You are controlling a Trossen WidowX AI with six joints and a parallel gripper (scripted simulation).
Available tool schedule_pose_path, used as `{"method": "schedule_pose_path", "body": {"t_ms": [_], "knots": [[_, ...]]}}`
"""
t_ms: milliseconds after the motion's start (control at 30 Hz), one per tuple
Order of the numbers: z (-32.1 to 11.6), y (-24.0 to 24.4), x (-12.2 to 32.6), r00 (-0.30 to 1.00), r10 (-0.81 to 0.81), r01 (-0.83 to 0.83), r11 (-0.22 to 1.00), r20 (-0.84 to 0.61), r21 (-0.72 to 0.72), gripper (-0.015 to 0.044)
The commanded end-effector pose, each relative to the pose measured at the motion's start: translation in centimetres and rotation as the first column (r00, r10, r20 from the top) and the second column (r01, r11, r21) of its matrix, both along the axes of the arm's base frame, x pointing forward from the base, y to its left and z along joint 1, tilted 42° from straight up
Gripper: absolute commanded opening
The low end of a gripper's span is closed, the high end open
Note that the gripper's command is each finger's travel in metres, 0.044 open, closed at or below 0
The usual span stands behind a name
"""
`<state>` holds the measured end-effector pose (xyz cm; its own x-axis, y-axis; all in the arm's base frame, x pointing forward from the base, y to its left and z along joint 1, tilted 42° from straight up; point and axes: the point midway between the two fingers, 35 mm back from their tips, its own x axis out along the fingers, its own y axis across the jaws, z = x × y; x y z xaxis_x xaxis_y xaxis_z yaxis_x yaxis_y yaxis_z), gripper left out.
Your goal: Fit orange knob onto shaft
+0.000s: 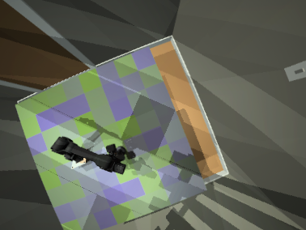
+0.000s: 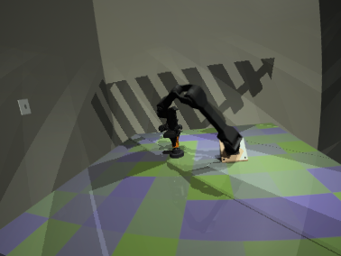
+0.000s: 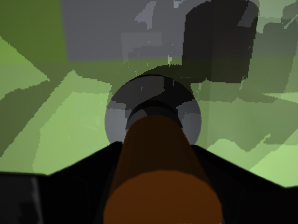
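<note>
The orange knob (image 2: pixel 177 142) (image 3: pixel 162 197) is upright between the fingers of my gripper (image 2: pixel 177 141) (image 3: pixel 155 150), which is shut on it. The dark round pedestal (image 2: pixel 176 154) (image 3: pixel 117 121) is directly under the knob. The knob's lower end is at or very close to the raised middle of the pedestal; I cannot tell if it touches. The silver shaft, its flat side and the hole under the knob are hidden. In the top view, the arm hides the knob.
The arm's base stands on a pale tan plate (image 1: pixel 78 163) (image 2: pixel 244 151). The green and purple checked surface (image 1: pixel 82 107) (image 2: pixel 253 218) has an orange strip (image 1: pixel 182 95) along one edge. Hard shadows fall across the surface.
</note>
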<state>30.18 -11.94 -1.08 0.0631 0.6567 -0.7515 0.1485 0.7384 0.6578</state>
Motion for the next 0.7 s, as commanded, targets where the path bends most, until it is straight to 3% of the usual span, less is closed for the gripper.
{"method": "schedule_pose_path", "body": {"t_ms": [0,267,667], "knots": [[-0.07,0.0,-0.14,1.0,-0.019,0.019,1.0,-0.021,0.0,0.0],[-0.1,0.0,-0.2,0.996,-0.068,0.068,0.998,-0.064,0.002,0.0],[-0.16,-0.02,-0.32,1.0,-0.016,0.016,1.0,-0.019,0.0,0.0]]}}
